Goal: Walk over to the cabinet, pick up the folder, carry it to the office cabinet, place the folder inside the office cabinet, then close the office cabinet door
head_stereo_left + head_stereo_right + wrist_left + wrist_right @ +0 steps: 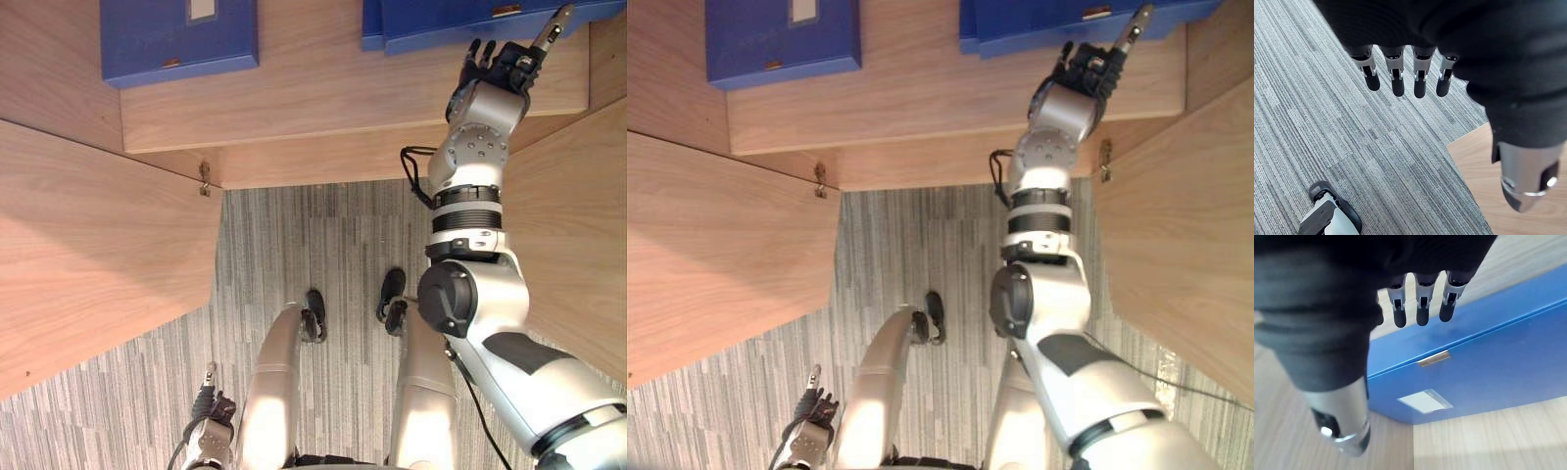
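Observation:
Three blue folders lie flat on the wooden shelf (323,93) of the open cabinet. One folder (176,39) is at the left, the other two stacked at the right. My right hand (505,64) is raised to the upper right folder's near edge, fingers straight and thumb spread. In the right wrist view its fingers (1422,308) hover just above that folder (1488,362), holding nothing. My left hand (208,416) hangs low by my side with relaxed fingers (1396,73) over the carpet.
The cabinet's left door (98,245) stands swung open toward me, with its hinge (205,178) at the shelf corner. The right door (578,235) is open too, close beside my right arm. Grey striped carpet (294,245) lies between the doors.

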